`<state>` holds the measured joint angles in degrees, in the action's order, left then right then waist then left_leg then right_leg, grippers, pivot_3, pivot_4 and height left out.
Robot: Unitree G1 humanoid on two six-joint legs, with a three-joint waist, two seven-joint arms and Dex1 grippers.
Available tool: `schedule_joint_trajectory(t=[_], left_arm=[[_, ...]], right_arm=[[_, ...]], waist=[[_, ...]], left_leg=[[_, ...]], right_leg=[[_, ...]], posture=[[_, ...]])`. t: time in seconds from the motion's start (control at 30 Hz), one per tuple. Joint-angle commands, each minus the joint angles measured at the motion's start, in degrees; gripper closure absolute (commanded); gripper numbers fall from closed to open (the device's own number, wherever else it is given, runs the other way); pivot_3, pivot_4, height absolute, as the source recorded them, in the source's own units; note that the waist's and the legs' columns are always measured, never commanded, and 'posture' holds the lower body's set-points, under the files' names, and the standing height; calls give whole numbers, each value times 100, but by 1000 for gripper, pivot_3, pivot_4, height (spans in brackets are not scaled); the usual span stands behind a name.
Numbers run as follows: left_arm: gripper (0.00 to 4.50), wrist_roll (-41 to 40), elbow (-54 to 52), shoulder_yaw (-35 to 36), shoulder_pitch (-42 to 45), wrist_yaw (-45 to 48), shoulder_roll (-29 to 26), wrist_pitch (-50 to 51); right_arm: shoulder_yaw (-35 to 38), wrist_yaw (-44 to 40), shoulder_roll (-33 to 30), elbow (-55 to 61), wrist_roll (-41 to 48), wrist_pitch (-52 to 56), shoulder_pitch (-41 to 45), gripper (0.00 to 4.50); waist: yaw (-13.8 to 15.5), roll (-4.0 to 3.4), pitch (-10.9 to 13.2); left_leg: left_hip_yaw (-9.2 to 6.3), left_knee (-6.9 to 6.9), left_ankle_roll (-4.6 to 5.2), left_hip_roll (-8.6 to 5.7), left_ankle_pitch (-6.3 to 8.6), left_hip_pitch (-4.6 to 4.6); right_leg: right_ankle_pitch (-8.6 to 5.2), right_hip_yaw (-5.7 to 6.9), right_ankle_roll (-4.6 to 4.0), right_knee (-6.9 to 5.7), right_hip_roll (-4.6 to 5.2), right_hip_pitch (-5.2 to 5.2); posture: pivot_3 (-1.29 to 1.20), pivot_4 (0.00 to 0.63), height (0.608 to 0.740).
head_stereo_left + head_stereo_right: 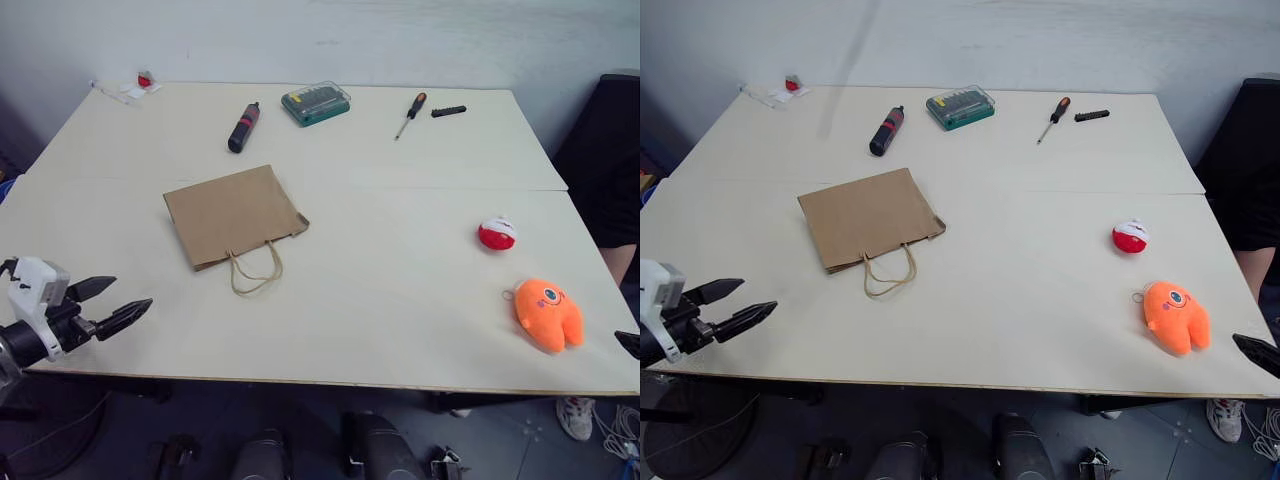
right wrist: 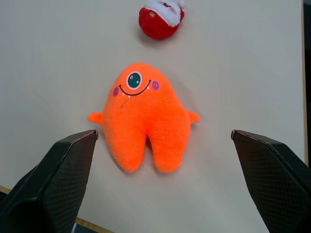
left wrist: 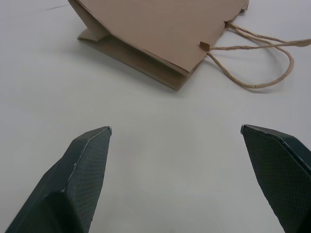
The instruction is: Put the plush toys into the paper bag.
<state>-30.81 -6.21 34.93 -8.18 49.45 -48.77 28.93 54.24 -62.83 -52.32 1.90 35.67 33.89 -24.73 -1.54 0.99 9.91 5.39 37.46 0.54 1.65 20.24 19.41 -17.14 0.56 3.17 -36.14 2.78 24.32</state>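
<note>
Table (image 1: 400, 300) surface carries all task items. You find the paper bag (image 1: 232, 215) lying flat left of centre, handles (image 1: 256, 270) toward the near edge. Your left gripper (image 1: 118, 305) hovers at the near left edge, fingers spread wide, empty; the bag lies ahead of it, well apart. Your right gripper (image 2: 163, 141) is likewise spread wide and empty; the orange plush toy (image 2: 144, 121) lies face-up between and just beyond its fingers, untouched. The red-and-white ball (image 2: 160, 19) rests on the table beyond the orange toy, apart from it.
</note>
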Motion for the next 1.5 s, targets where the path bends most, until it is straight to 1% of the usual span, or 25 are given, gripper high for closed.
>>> schedule_joint_trajectory(t=[0.03, 0.1, 0.47, 0.57, 0.7, 0.8, 0.87, 0.97, 1.17, 1.3, 1.37, 1.47, 1.5], left_arm=[[21, -6, 15, 121, 56, 18, -73, -64], [21, -81, 43, 131, 162, -49, -57, 73], [21, 35, 50, 8, 174, 58, -90, 5], [21, 56, 95, -102, 340, 76, -120, -22], [21, -25, -173, -394, 713, 185, -228, 70], [21, 143, -317, -938, 1117, 476, -428, -141], [21, 411, -287, -1418, 1446, 652, -546, -421], [21, 889, -80, -2085, 1907, 841, -633, -876], [21, 1896, 829, -3224, 2967, 1008, -424, -2043], [21, 2435, 1629, -3791, 3659, 1078, -67, -2956], [21, 2509, 1868, -3899, 3869, 1107, 94, -3148], [21, 2744, 2439, -4113, 4180, 1012, 446, -3603], [203, 2807, 2606, -4157, 4270, 974, 547, -3722]], right_arm=[[137, 37, -20, 59, 9, -67, 29, 0], [157, 43, -5, 71, 1, -65, 21, 0], [221, 183, 135, 286, -7, -54, -111, 0], [234, 265, 164, 406, 4, -61, -102, 0], [187, 409, 138, 1013, 332, 237, 57, 0], [6, 684, 46, 1961, 985, 831, 332, 0], [-226, 858, -24, 2527, 1389, 1113, 582, 0], [-672, 1110, -114, 3126, 1760, 1307, 983, 0], [-2081, 1544, -256, 3891, 2052, 1307, 2018, 0], [-3007, 1749, -133, 4018, 1935, 1195, 2724, 0], [-3252, 1831, -83, 4004, 1861, 1164, 2870, 0], [-3907, 2115, 182, 3906, 1421, 978, 3059, 0], [-4050, 2163, 253, 3896, 1327, 932, 3105, 0]], waist=[[-3, -1, 0], [-1, 0, 1], [-2, -1, 0], [-2, -1, 0], [0, 0, 1], [-1, -1, 0], [-7, -1, 1], [-8, -1, 1], [4, 2, 3], [8, 2, 3], [10, 5, 4], [15, 9, 1], [18, 8, 1]], left_leg=[[1, -1, 0, 0, 0, 0], [0, -4, -2, 0, -1, -2], [1, -6, -4, 0, -3, -5], [1, -6, -4, -1, -3, -5], [1, -4, -6, -1, -6, -7], [0, -5, -12, -1, -10, -7], [-1, -5, -16, -1, -12, -8], [1, -4, -18, -1, -13, -9], [2, 8, -21, -1, -17, 2], [1, 41, -21, 1, -17, 24], [-1, 59, -21, 3, -17, 38], [-5, 80, -20, 4, -17, 67], [-7, 87, -18, 4, -18, 74]], right_leg=[[0, 0, 0, 0, 0, 0], [0, 0, 0, 1, -1, 0], [0, 0, 0, 0, -1, 0], [0, 0, 0, 0, -1, 0], [0, 0, 0, -6, -1, -1], [0, 1, 0, -9, -2, -1], [0, 1, 0, -13, -4, -1], [0, -1, 0, -19, -9, 0], [0, 1, 0, -23, -16, 6], [0, 4, 2, -35, -18, 15], [2, 6, 4, -39, -18, 21], [6, 12, 13, -38, -18, 35], [9, 13, 19, -38, -18, 39]], posture=[[0, 150, 740], [0, 150, 740], [0, 150, 740], [0, 150, 740], [0, 150, 740], [0, 150, 740], [0, 150, 740], [0, 150, 740], [0, 150, 740], [0, 150, 740], [0, 150, 740], [0, 150, 740], [0, 150, 740]])
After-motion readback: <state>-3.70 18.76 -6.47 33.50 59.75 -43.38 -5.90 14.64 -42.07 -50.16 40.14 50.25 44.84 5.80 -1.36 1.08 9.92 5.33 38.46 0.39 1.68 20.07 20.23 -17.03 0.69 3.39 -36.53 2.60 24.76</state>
